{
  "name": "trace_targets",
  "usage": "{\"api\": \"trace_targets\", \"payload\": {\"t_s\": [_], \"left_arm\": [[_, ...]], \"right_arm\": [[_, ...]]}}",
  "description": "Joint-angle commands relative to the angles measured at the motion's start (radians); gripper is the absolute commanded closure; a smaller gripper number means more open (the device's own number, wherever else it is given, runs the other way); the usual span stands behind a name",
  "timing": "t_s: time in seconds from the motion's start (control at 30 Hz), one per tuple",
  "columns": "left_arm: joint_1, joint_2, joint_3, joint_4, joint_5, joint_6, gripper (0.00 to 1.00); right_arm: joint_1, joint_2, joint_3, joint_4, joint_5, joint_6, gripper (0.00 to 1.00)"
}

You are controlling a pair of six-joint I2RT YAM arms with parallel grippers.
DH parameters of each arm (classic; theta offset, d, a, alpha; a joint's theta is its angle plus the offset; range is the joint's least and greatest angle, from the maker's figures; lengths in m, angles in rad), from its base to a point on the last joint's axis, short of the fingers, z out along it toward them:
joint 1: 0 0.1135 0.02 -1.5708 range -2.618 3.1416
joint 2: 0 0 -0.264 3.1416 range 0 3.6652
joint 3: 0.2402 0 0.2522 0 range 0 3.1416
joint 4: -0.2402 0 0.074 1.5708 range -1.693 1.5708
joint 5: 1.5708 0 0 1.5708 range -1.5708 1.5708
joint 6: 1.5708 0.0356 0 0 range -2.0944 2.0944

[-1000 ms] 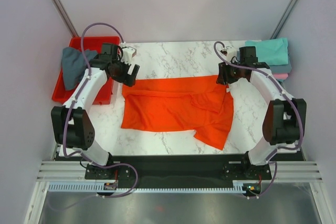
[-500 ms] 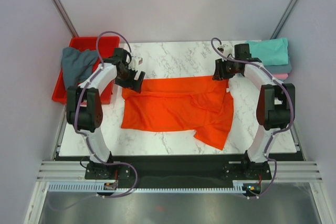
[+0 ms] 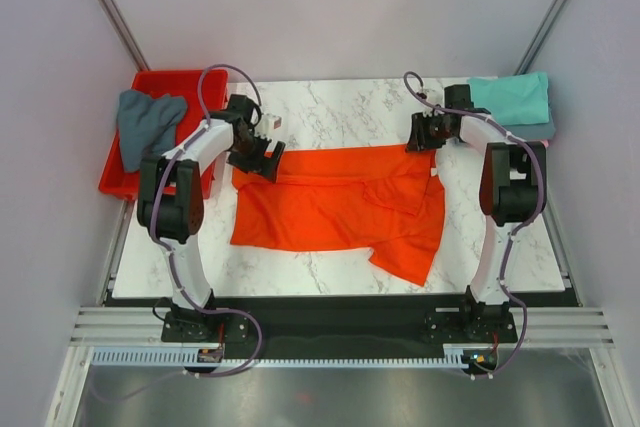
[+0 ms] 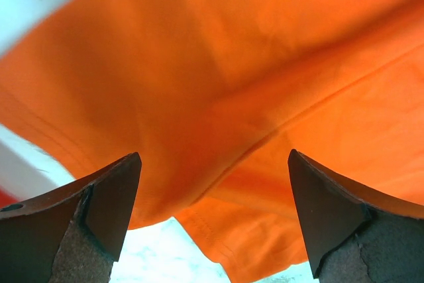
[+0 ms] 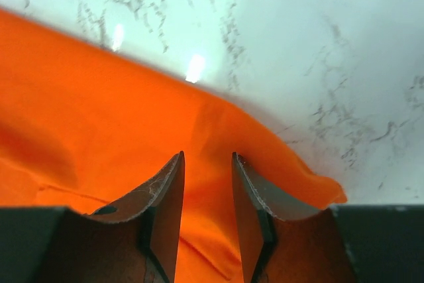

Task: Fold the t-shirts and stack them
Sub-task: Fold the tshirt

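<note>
A bright orange-red t-shirt (image 3: 330, 202) lies spread and partly folded on the marble table (image 3: 340, 102). My left gripper (image 3: 265, 155) is at its far left corner; in the left wrist view (image 4: 213, 156) the jaws stand wide open over the cloth's hemmed edge (image 4: 232, 64). My right gripper (image 3: 418, 139) is at the shirt's far right corner; in the right wrist view (image 5: 207, 156) the jaws stand a narrow gap apart, straddling a ridge of orange cloth (image 5: 99, 111). A slate grey-blue shirt (image 3: 145, 127) lies crumpled in the red tray (image 3: 165, 79).
A folded teal shirt (image 3: 515, 97) tops a stack at the table's far right corner, with grey (image 3: 545, 130) and pink (image 3: 540, 145) edges showing beneath. The red tray sits on the table's far left corner. Grey walls close in both sides.
Both arms have lowered and reached inward onto the orange shirt's far corners. The left gripper moved right onto the left corner; the shirt itself has not shifted.
</note>
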Motion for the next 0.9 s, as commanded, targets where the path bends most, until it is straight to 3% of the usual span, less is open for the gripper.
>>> {"api": "trace_targets", "payload": {"t_s": [0.0, 0.2, 0.6, 0.87], "left_arm": [[-0.012, -0.019, -0.02, -0.017, 0.043, -0.018, 0.01], [-0.016, 0.004, -0.008, -0.049, 0.057, -0.015, 0.01], [-0.073, -0.233, -0.202, -0.061, 0.054, -0.02, 0.01], [-0.09, -0.197, -0.035, -0.089, 0.041, -0.018, 0.01]], "right_arm": [[-0.009, 0.047, 0.065, 0.035, 0.008, 0.029, 0.58], [-0.047, 0.112, 0.124, 0.038, 0.06, 0.025, 0.59], [-0.067, 0.172, 0.187, 0.038, 0.091, 0.036, 0.59], [-0.067, 0.102, 0.167, 0.032, 0.065, 0.036, 0.6]]}}
